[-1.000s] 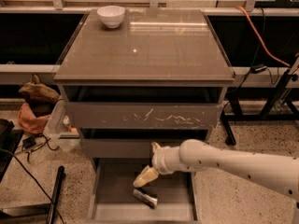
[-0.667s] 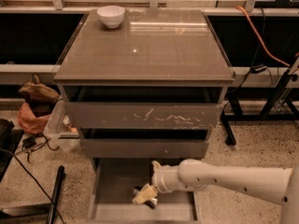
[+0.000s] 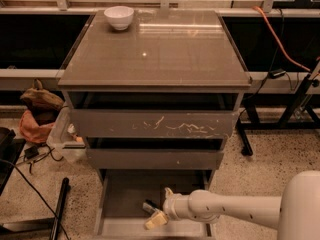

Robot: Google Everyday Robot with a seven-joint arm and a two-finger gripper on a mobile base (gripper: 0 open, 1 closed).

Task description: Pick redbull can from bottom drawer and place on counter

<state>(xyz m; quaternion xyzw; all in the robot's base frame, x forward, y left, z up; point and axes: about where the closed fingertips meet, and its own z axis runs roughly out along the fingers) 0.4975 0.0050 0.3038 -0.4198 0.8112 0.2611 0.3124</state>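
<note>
The bottom drawer [image 3: 125, 196] of the cabinet is pulled open, and the redbull can [image 3: 148, 206] lies on its side on the drawer floor, near the front middle. Only the can's dark upper end shows. My gripper [image 3: 155, 219] reaches in from the right at the end of the white arm [image 3: 225, 211]. It is low inside the drawer, right at the can's near end and partly covering it. The glossy counter [image 3: 155, 49] is the cabinet's top slab, well above the gripper.
A white bowl [image 3: 119, 17] stands at the counter's back left corner. The scratched top drawer [image 3: 155, 124] and the middle drawer [image 3: 155, 159] overhang the bottom one. A brown bag [image 3: 40, 100], a clear bin [image 3: 62, 136] and a black pole [image 3: 59, 209] are at the left. A black stand [image 3: 292, 104] is at the right.
My arm has dropped lower and moved left into the bottom drawer. The gripper has gone from above the can down onto its near end. The can has not visibly moved.
</note>
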